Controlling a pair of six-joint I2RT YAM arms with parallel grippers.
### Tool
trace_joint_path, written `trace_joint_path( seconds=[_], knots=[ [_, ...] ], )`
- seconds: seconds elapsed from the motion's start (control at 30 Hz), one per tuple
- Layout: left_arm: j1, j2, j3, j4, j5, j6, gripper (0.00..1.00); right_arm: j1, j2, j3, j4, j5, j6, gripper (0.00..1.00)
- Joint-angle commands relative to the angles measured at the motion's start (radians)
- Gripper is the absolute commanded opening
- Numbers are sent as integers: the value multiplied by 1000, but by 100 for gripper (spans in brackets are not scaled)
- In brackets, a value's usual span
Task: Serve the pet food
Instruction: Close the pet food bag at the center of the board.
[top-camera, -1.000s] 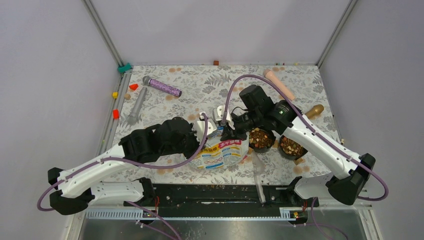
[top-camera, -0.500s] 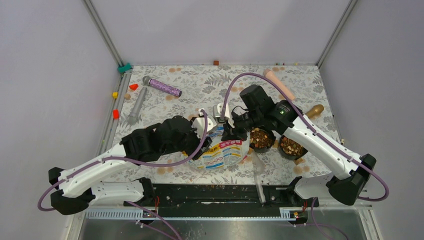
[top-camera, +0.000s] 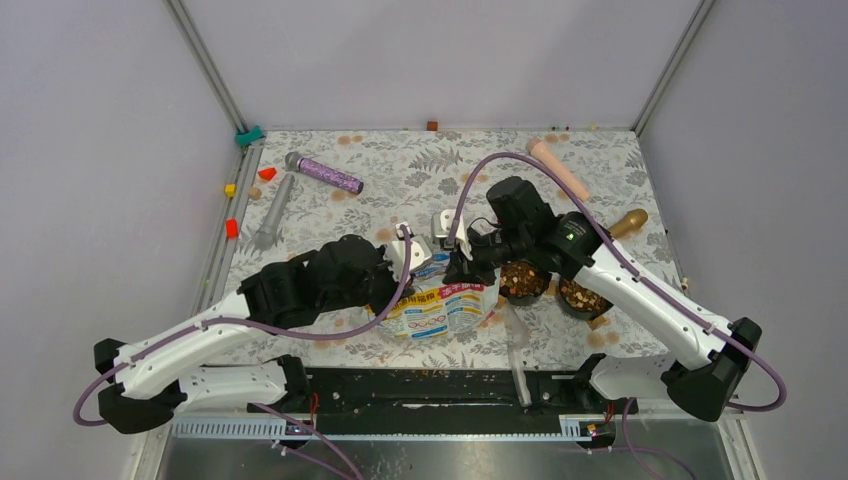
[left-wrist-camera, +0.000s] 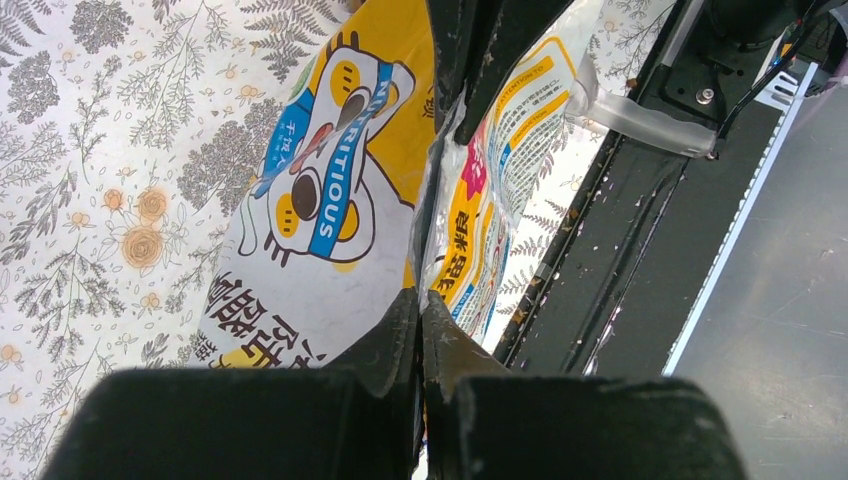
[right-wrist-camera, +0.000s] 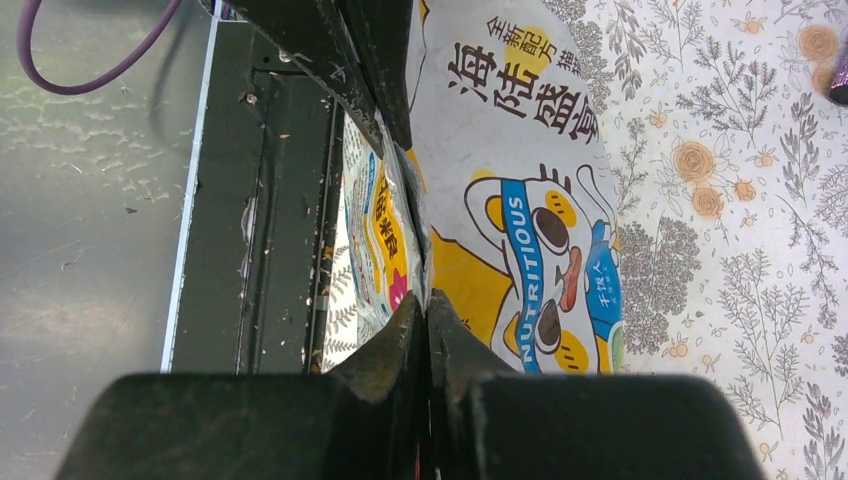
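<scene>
The yellow-white-pink pet food bag (top-camera: 441, 306) with its cartoon cat lies at the near middle of the flowered mat. My left gripper (top-camera: 405, 264) and right gripper (top-camera: 456, 266) both pinch its top edge, facing each other. In the left wrist view my left gripper (left-wrist-camera: 422, 300) is shut on the bag's seam (left-wrist-camera: 330, 190). In the right wrist view my right gripper (right-wrist-camera: 427, 300) is shut on the same seam (right-wrist-camera: 520, 210). Brown kibble fills two black bowls (top-camera: 523, 279) (top-camera: 583, 295) just right of the bag.
A purple microphone (top-camera: 323, 174), a grey tool (top-camera: 272, 210), a peach cylinder (top-camera: 558, 168) and a golden object (top-camera: 630, 221) lie further back. Small coloured blocks (top-camera: 232, 228) sit at the left edge. A clear plastic piece (top-camera: 515, 335) and the black rail (top-camera: 440, 385) are near.
The right arm has shifted slightly right and nearer, still holding the bag's edge. The left arm and the bag have barely moved.
</scene>
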Motion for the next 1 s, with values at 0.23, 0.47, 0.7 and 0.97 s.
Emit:
trace_joint_path(
  seconds=[0.23,0.47,0.7,0.97],
  knots=[
    [3,0,-11,206,44,-37,0,60,34,31,214,-160,54,23],
    [2,-7,-10,216,44,-49,0,89,84,72,106,-95,-39,31],
    [4,-17,-10,226,34,-63,0,101,137,149,-91,-15,-185,30],
    [8,-16,-14,241,-28,-91,0,104,168,188,-210,-20,-261,33]
  ],
)
